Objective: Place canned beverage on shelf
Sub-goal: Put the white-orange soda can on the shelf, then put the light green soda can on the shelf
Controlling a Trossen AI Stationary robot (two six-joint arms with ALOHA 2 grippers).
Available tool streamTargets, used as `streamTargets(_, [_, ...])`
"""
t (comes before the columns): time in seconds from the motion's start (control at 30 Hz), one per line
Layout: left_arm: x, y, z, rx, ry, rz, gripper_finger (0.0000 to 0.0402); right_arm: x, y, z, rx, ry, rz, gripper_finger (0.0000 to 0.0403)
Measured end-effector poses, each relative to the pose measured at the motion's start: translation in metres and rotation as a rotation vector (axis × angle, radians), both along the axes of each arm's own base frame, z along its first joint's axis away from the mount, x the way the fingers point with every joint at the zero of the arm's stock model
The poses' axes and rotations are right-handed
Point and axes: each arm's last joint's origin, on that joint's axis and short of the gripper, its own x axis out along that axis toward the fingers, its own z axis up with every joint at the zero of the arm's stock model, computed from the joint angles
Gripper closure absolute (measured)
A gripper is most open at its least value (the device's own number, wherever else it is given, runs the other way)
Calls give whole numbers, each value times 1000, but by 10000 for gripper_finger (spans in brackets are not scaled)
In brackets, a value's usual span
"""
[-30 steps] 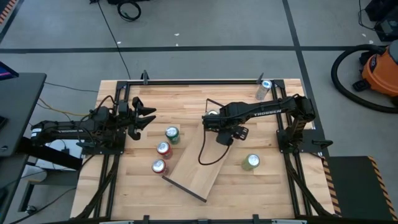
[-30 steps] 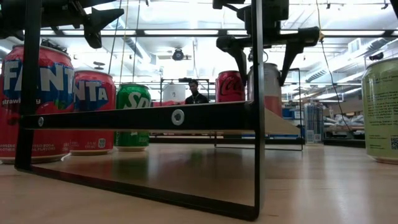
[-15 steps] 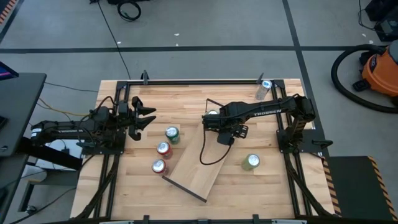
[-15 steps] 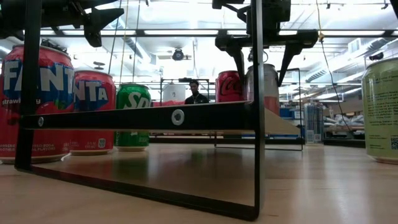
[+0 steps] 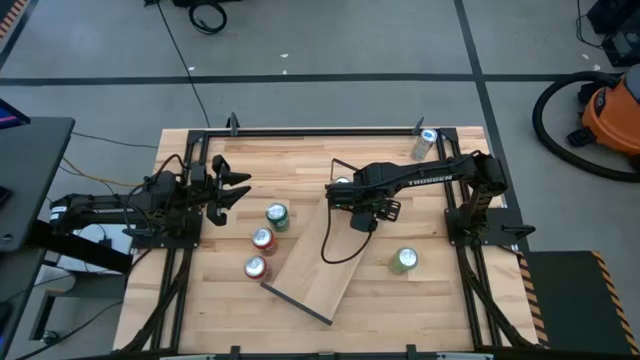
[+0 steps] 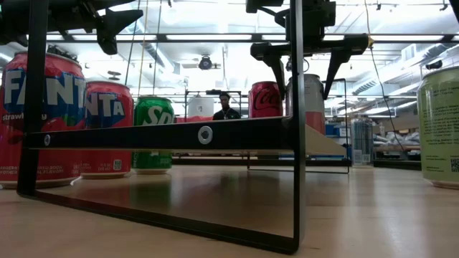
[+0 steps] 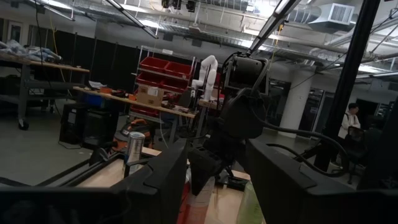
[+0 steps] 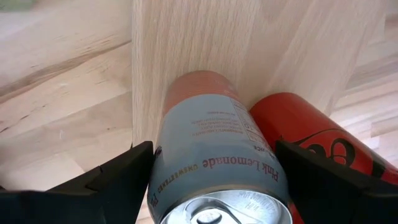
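The right gripper (image 8: pixel 211 180), jaws wide, straddles a pink can (image 8: pixel 217 155) on the shelf (image 5: pixel 320 255) without touching. The left gripper (image 5: pixel 238 187) hovers part open, empty.

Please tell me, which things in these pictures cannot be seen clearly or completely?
- Pink Lemonade can: in the right wrist view its top is cut by the picture edge; whether the right gripper fingers touch it cannot be told.
- Red cola can: partly hidden behind that can.
- Shelf: in the low view only its black frame and part of its pale board show, cut by the edges.
- Pale green can: cut by the low view's edge.
- Left gripper: in its own wrist view, dark and unclear.
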Motion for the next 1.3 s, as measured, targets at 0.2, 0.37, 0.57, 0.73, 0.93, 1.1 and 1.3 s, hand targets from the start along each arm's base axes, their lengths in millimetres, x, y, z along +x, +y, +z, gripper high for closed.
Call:
streamTargets(0.2, [0,0,0,-1,1,0,225,0,0,0,2,-3,-26,57])
streamTargets(0.37, [0,0,-1,-1,6,0,225,-1,0,0,3,4,-43,56])
streamTargets(0.57, [0,0,-1,-2,9,0,225,-1,0,0,-10,3,-45,40])
streamTargets(0.73, [0,0,-1,-1,9,0,225,-1,0,0,-12,-4,-62,14])
streamTargets(0.93, [0,0,-1,-1,8,0,225,-1,7,0,-33,-8,-53,5])
streamTargets(1.1, [0,0,0,0,4,0,225,-1,13,0,-78,-20,-69,7])
streamTargets(1.3, [0,0,0,1,0,1,225,-1,25,1,-89,-45,-111,6])
